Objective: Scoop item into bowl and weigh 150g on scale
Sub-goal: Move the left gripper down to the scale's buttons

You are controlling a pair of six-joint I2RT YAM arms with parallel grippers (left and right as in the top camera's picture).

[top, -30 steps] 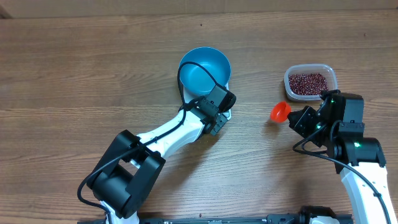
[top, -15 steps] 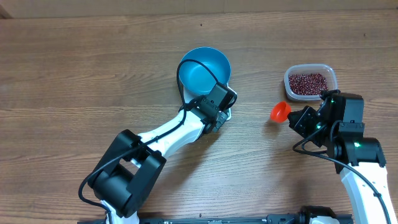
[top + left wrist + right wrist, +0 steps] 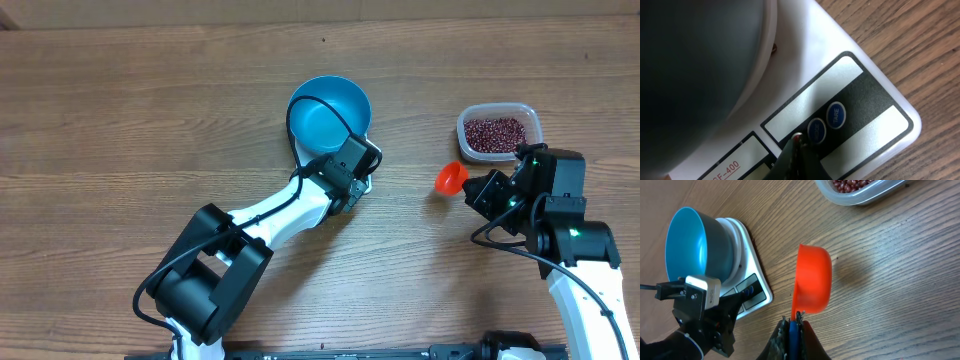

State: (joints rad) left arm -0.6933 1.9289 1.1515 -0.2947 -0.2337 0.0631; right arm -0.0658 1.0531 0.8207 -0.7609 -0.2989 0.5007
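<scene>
Your left jaws, pressed together, rest their tips at the button panel of the scale; the blue bowl sits on it (toward the surface's far edge); your right jaws clamp the red scoop by its handle; the beans lie in the clear tub near the right edge.

The overhead camera looks straight down on the whole counter. The left wrist camera hangs very close above the front corner of the scale. The right wrist camera views from further back, sharing scale and blue bowl with overhead.
</scene>
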